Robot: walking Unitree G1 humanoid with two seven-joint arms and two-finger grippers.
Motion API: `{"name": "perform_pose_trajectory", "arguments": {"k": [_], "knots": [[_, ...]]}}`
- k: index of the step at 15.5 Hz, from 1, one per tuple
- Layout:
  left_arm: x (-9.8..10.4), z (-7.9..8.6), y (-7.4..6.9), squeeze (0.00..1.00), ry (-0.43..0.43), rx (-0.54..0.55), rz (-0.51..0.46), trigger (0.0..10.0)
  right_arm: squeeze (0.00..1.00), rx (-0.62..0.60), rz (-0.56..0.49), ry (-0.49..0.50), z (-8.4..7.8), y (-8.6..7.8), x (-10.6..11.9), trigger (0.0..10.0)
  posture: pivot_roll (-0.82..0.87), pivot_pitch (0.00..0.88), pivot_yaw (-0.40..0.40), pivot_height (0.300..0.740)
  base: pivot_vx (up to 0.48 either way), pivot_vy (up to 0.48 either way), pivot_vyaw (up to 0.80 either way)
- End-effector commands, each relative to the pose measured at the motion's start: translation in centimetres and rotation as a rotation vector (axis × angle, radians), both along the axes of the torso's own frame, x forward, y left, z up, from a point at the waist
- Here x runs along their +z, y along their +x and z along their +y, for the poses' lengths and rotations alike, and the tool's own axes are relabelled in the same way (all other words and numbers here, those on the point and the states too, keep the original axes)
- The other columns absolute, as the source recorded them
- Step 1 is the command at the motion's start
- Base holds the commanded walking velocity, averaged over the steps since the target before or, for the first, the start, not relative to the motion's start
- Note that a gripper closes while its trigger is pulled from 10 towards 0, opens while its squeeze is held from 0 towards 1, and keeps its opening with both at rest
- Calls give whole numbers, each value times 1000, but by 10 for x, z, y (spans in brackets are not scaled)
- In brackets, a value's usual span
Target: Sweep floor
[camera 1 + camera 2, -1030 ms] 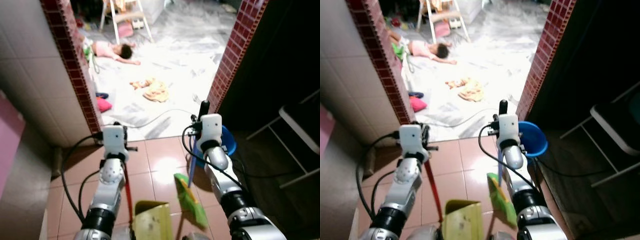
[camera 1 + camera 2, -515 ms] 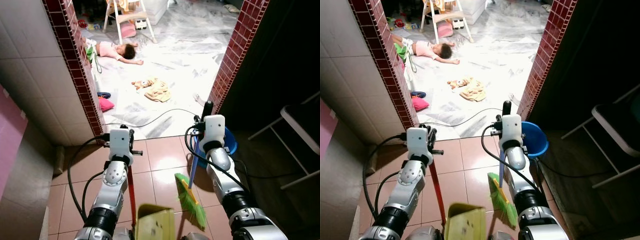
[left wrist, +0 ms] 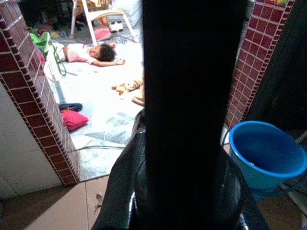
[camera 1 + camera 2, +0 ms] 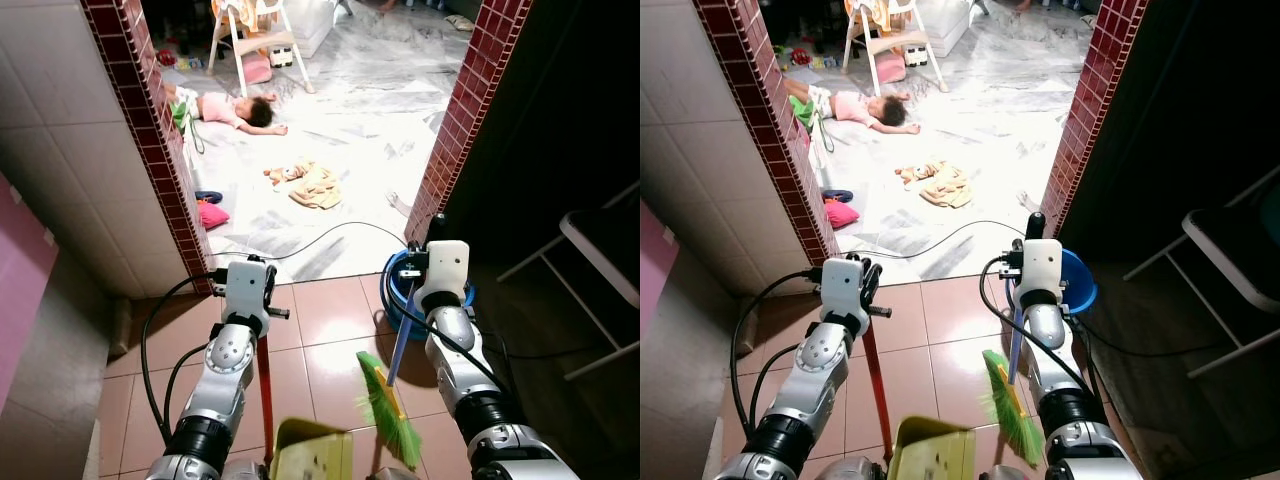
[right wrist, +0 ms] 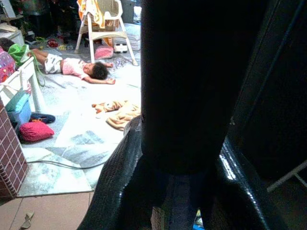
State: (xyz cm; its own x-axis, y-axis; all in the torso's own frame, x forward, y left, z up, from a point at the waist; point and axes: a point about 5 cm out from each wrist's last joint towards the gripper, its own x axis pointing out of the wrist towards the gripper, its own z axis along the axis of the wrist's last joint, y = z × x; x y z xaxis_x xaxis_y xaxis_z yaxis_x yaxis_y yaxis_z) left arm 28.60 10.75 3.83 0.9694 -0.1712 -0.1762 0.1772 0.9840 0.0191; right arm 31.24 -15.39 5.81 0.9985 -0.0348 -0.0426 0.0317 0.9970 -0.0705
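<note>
Dustpan [image 4: 315, 455], yellow-green, sits nearest me at the bottom of my head view, over the brown tiled floor [image 4: 325, 310]. Its red handle [image 4: 265, 395] rises to my left gripper [image 4: 250, 290], whose fingers are clamped on it. Just to the right, the green-bristled broom [image 4: 388, 412] hangs with its bristles low over the tiles; its blue handle [image 4: 402, 340] runs up into my right gripper [image 4: 440, 270], fingers closed round it. Both wrist views are mostly blocked by a dark handle up close. Behind my right gripper a blue bucket [image 3: 266, 153] stands at the edge of the tiles, beside the right red-brick pillar [image 4: 470, 110]. A white folding chair [image 4: 600, 260] is in the dark area at far right. Beyond the doorway, a black cable [image 4: 320, 238] crosses the pale marble floor [image 4: 370, 110], then a pink cushion [image 4: 210, 212] by the left pillar, a crumpled tan cloth [image 4: 312, 185], and farthest off a person [image 4: 235, 108] lying on the floor near a white chair [image 4: 255, 40].
</note>
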Motion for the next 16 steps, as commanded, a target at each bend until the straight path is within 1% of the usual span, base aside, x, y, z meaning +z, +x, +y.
{"name": "perform_pose_trajectory", "arguments": {"k": [1,3,4,5,7,8,9,10,12,14,16], "knots": [[-16,3,-8,0,49,-34,90,10000,0,-29,38,19,-3,-4,-8,10000,-27,0,29,731,0,0,0],[-14,2,-8,0,39,-43,90,10000,0,-27,37,19,0,-5,-9,10000,-23,0,38,731,0,0,0],[-12,1,-7,0,45,-38,74,10000,0,-30,35,27,1,-4,-8,10000,-22,0,39,731,0,0,0],[-9,5,-5,0,48,-8,56,10000,0,-28,30,37,1,-3,-7,10000,-20,0,40,731,0,0,0],[6,22,4,0,65,111,-30,10000,0,1,11,64,4,0,-2,10000,-18,0,39,731,0,0,0],[14,30,8,0,73,154,-68,10000,0,19,4,58,6,2,0,10000,-18,0,38,731,0,0,0],[18,34,10,0,83,176,-84,10000,0,35,0,43,7,3,2,10000,-18,0,38,731,0,0,0],[27,40,13,0,86,210,-124,10000,0,77,-29,14,11,5,7,10000,-18,0,38,731,0,0,800],[35,41,16,0,90,227,-157,10000,0,75,-35,38,12,7,9,10000,-17,0,37,731,360,0,800],[35,41,16,0,102,234,-162,10000,0,84,-38,43,13,7,10,10000,-17,0,36,731,441,0,800],[36,42,16,0,106,257,-163,10000,0,106,-40,58,16,6,10,10000,-17,0,36,731,442,0,222]]}}
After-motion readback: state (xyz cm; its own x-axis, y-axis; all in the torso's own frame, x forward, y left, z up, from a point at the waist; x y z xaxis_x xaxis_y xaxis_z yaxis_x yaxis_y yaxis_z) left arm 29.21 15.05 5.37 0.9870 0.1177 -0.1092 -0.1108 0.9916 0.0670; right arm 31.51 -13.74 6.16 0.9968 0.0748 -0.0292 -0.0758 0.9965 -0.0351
